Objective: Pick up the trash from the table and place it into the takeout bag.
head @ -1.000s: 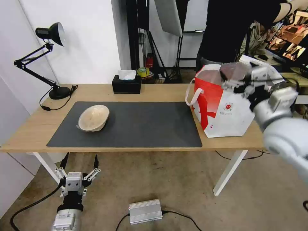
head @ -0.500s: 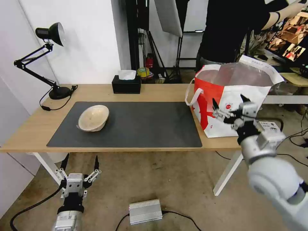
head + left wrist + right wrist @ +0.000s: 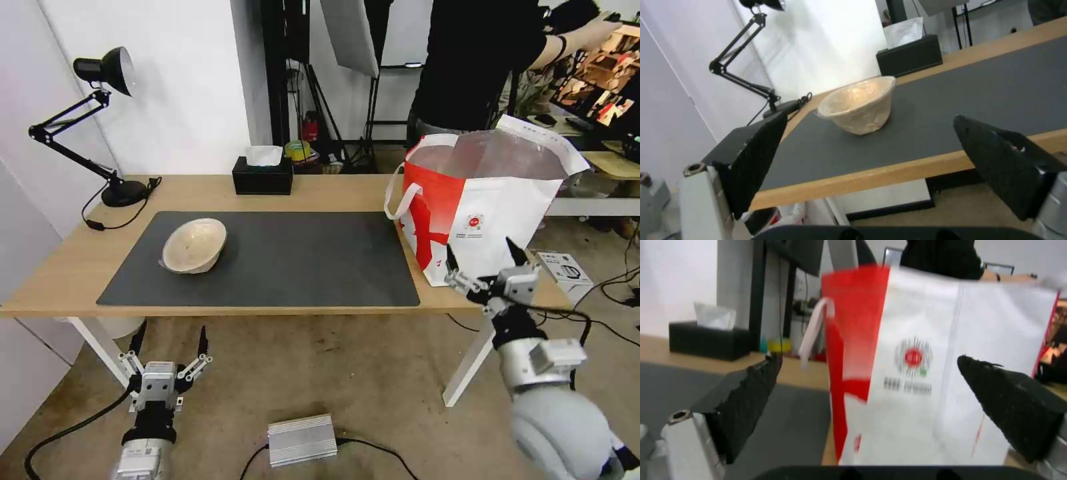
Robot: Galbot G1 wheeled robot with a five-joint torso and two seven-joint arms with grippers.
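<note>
One piece of trash, a beige shallow bowl [image 3: 195, 245], sits tilted on the left part of the dark grey mat [image 3: 300, 260] on the light-wood table [image 3: 333, 190]. The white and red takeout bag [image 3: 480, 213] stands open at the table's right end, foil lining showing. My right gripper [image 3: 481, 259] hangs open and empty just in front of the bag's near face, at about its mid-height. The right wrist view shows the bag [image 3: 925, 373] close ahead between the right gripper's [image 3: 869, 357] fingers. My left gripper [image 3: 170, 337] is open in front of the table's front edge, facing the bowl [image 3: 860, 106].
A black tissue box [image 3: 263, 175] and a black desk lamp [image 3: 107, 120] stand at the table's back. A person [image 3: 480, 60] stands behind the bag. A silver box [image 3: 301, 439] with cables lies on the floor in front.
My right gripper has come down from the bag's mouth to about mid-height in front of the bag, open. The left gripper has sunk slightly. The bowl has not moved.
</note>
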